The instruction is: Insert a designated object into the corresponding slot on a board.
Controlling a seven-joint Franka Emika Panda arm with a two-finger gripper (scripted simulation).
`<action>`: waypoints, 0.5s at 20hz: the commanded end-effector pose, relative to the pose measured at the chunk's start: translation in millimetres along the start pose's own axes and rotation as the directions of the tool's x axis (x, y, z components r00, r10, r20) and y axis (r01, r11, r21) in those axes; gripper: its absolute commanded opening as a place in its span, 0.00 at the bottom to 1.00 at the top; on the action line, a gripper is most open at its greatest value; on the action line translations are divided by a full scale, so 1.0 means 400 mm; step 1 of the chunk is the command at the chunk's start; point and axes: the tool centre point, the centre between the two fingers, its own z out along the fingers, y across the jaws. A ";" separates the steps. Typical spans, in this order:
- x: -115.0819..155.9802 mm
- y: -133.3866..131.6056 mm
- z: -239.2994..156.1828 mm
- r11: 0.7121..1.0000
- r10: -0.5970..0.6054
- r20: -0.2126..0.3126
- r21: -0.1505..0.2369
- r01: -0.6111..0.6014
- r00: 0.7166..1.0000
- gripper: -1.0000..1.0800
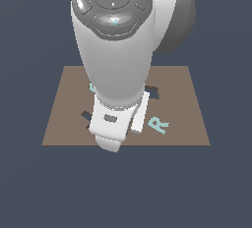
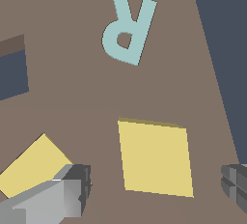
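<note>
In the wrist view a pale-yellow square tile [image 2: 154, 158] lies flat on the brown board [image 2: 72, 20]. My gripper [image 2: 155, 185] is open, with one finger [image 2: 72, 191] and the other finger [image 2: 236, 184] on either side of the tile, neither touching it. A second pale-yellow tile [image 2: 34, 162] lies beside the first, partly behind one finger. A dark navy cut-out [image 2: 13, 73] is cut off by the frame edge, so its shape is unclear. In the exterior view the arm's hand [image 1: 115, 121] hides the tiles and fingers.
A turquoise R [image 2: 128, 27] lies on the board beyond the tile, and also shows in the exterior view [image 1: 158, 125]. The exterior view shows the board [image 1: 187, 109], parts of two dark cut-outs [image 1: 153, 93] [image 1: 86, 116], and a sliver of another turquoise letter [image 1: 91, 87].
</note>
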 end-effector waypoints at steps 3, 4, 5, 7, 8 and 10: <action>0.009 0.005 0.015 0.997 -0.074 0.002 0.001 0.074 0.997 0.96; 0.011 0.006 0.017 0.996 -0.085 0.002 0.002 0.085 0.996 0.96; 0.012 0.006 0.019 0.995 -0.095 0.002 0.002 0.095 0.995 0.96; 0.014 0.007 0.022 0.994 -0.109 0.002 0.002 0.109 0.994 0.96; 0.015 0.007 0.023 0.993 -0.114 0.003 0.002 0.114 0.993 0.96; 0.015 0.007 0.024 0.993 -0.119 0.003 0.003 0.119 0.993 0.96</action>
